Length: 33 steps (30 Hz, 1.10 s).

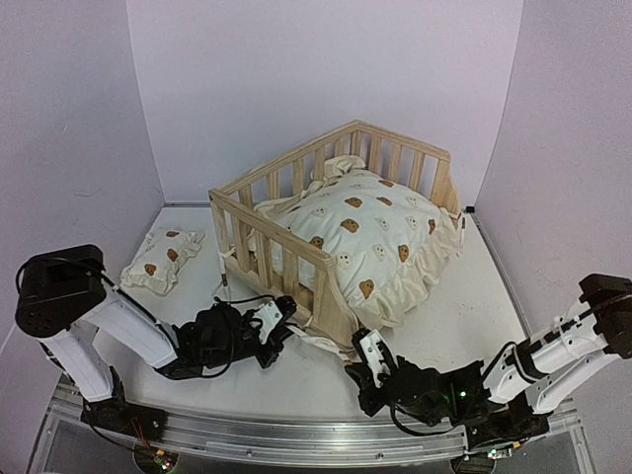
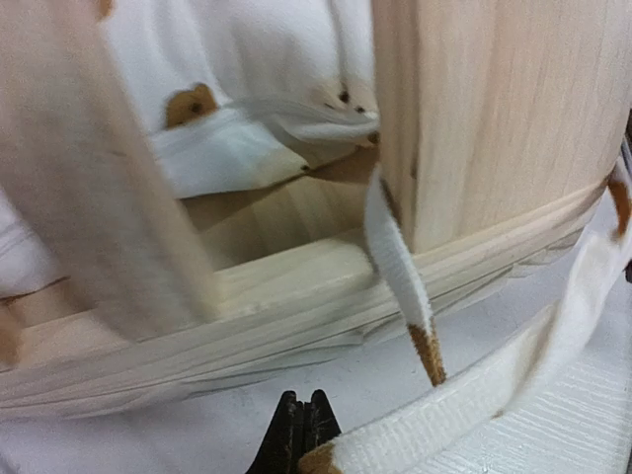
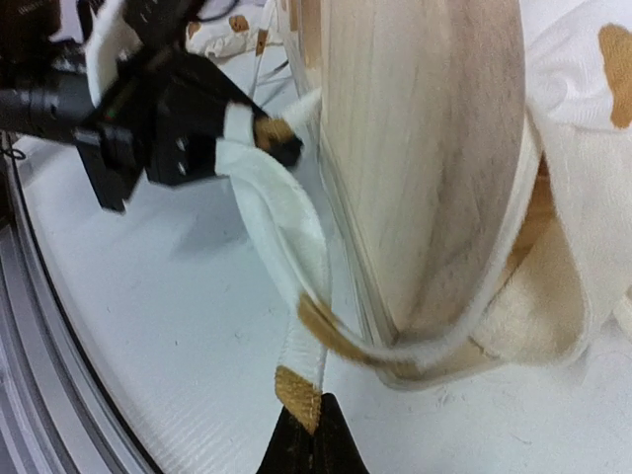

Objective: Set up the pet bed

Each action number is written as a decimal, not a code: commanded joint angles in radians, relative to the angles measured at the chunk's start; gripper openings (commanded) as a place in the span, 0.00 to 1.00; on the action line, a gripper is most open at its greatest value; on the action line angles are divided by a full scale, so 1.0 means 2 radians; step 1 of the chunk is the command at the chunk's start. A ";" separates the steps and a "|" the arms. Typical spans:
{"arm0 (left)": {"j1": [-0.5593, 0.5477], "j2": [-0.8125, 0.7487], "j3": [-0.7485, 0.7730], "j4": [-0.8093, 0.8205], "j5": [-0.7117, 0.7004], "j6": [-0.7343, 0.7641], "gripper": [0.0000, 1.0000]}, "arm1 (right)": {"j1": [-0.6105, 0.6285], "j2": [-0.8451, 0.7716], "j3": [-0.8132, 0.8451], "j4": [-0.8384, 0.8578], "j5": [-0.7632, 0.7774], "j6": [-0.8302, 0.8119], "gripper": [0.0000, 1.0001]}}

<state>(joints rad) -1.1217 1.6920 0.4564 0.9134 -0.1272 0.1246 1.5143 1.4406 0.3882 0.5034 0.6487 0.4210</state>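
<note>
Pine frame stands at the centre of the top view on the white table, with slatted rails on three sides. The bear-print cushion lies inside it, its ruffle spilling over the open lower-right edge. The small matching pillow lies on the table at the left of that view, well apart from the frame and not yet placed.

Both my arms reach low toward the frame's near corner post, because the cushion's ties are secured there. My left gripper is pinched narrow on a brown-tipped tie and holds it out to the upper left of the right wrist view. My right gripper is likewise closed narrow on a second tie at the bottom of that view. A white band runs around the foot of the post.

I judge the step in hand to be knotting the ties around the post. I cannot tell how the ends cross.
</note>
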 commanded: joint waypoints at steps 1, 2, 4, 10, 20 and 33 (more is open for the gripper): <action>-0.004 -0.108 -0.023 -0.030 -0.085 -0.028 0.00 | -0.002 -0.057 0.022 -0.208 -0.093 0.107 0.00; -0.004 -0.121 -0.018 -0.050 -0.080 -0.036 0.00 | -0.002 -0.064 0.021 -0.239 -0.117 0.128 0.00; -0.003 -0.130 0.000 -0.087 -0.066 -0.046 0.00 | -0.002 -0.073 0.019 -0.303 -0.156 0.165 0.00; -0.003 -0.055 0.069 -0.150 -0.044 -0.081 0.00 | -0.002 -0.155 -0.008 -0.412 -0.114 0.265 0.00; 0.028 -0.077 0.035 -0.162 -0.209 -0.220 0.00 | -0.002 -0.266 -0.030 -0.486 0.058 0.307 0.00; 0.028 -0.167 -0.091 -0.233 -0.241 -0.449 0.00 | -0.002 -0.349 -0.067 -0.525 0.033 0.323 0.00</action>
<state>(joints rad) -1.1408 1.3464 0.3408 0.6056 -0.3206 -0.5602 1.5173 0.7555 0.2928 -0.2508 0.6357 1.0313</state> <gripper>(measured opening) 0.006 0.025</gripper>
